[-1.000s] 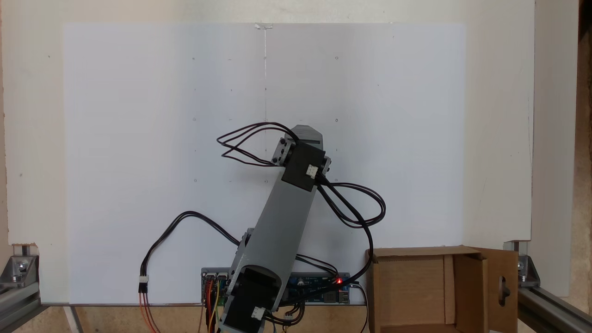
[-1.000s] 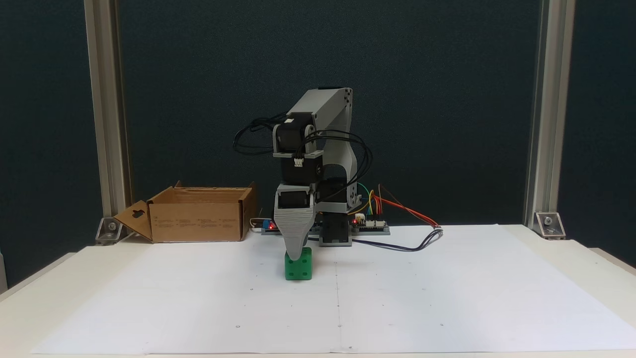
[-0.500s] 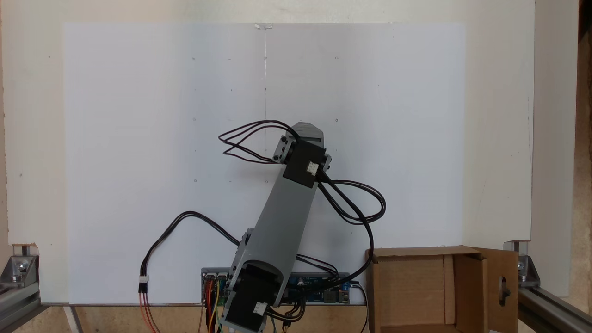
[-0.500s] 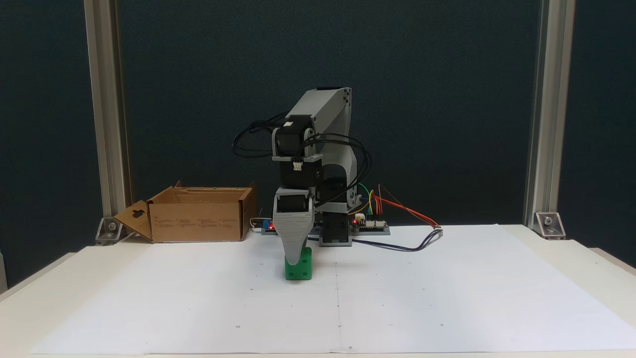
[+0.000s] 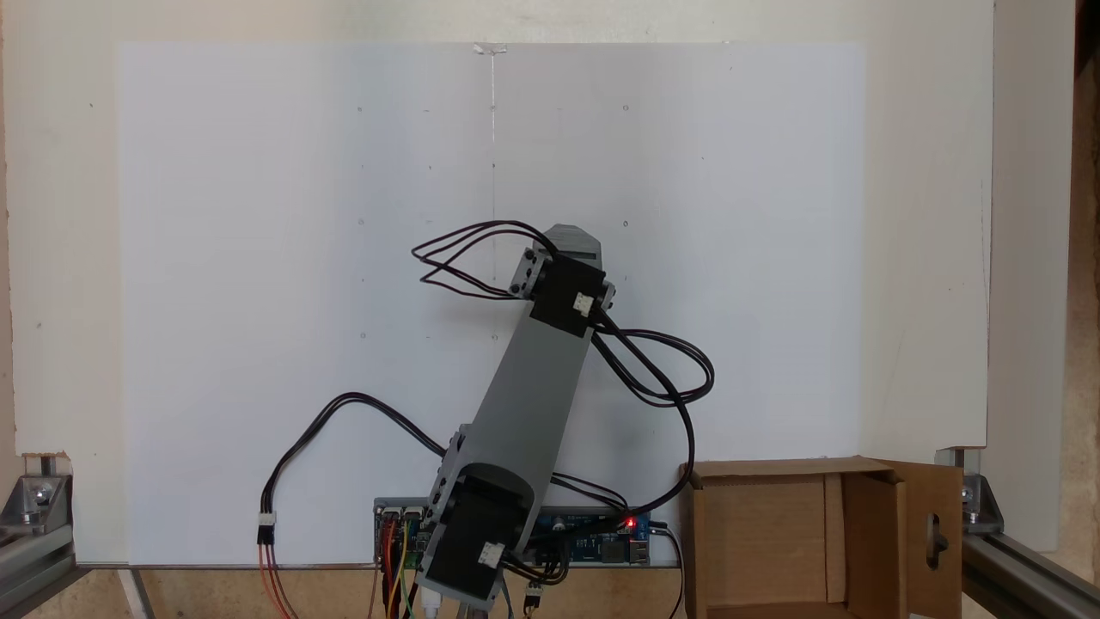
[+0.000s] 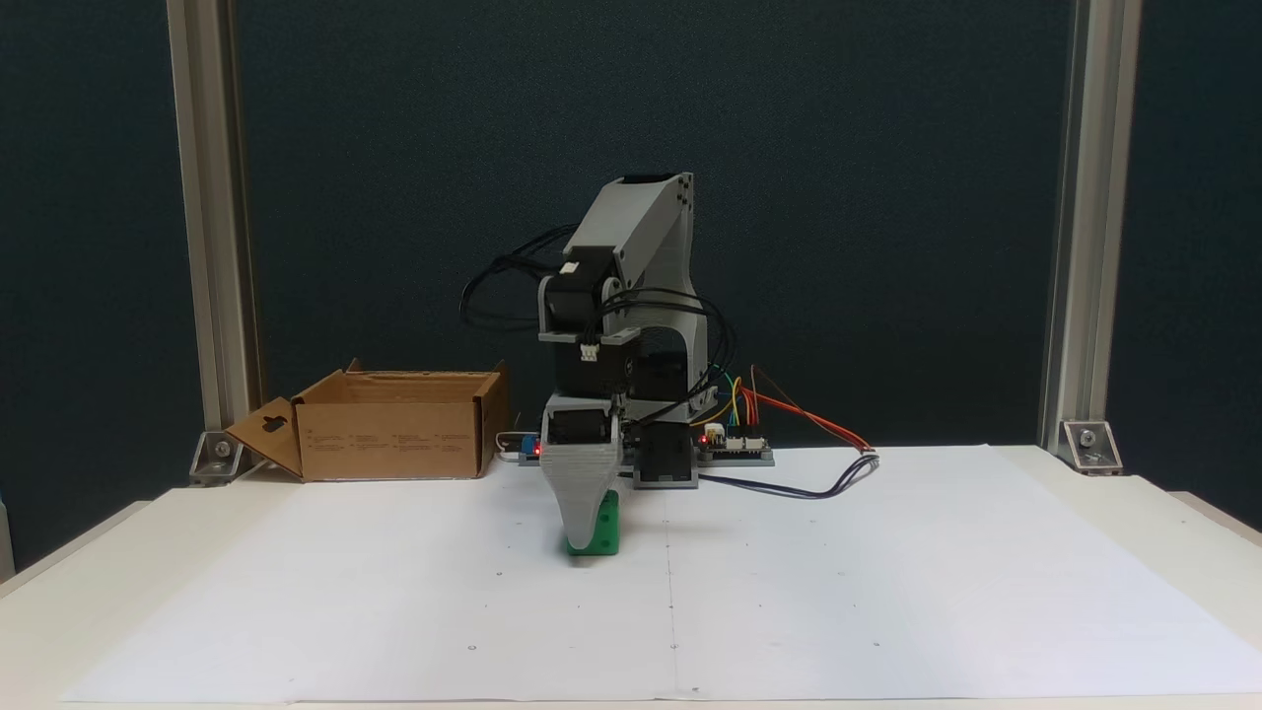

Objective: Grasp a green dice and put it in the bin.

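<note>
The green dice [image 6: 608, 528] sits on the white paper near the table's middle, a little left of the paper's centre line in a fixed view. My gripper [image 6: 582, 537] points straight down over it, its tip almost at the paper. The grey front jaw covers the left part of the dice's front face. The other jaw lies behind, so the gap between them is hidden. From above, the arm's wrist [image 5: 563, 288] covers the spot. The bin, a brown cardboard box [image 6: 394, 434], stands open at the back left in that view and at the lower right [image 5: 868, 533] from above.
White paper [image 5: 258, 258] covers most of the table. The arm's base and a controller board [image 6: 735, 446] with coloured wires sit at the table's back edge. Black cables [image 5: 662, 370] loop out beside the arm. Aluminium posts [image 6: 1075, 247] stand at the back corners.
The gripper has come down over the green dice, and its front jaw now covers more of the dice's face. The dice has stayed in place.
</note>
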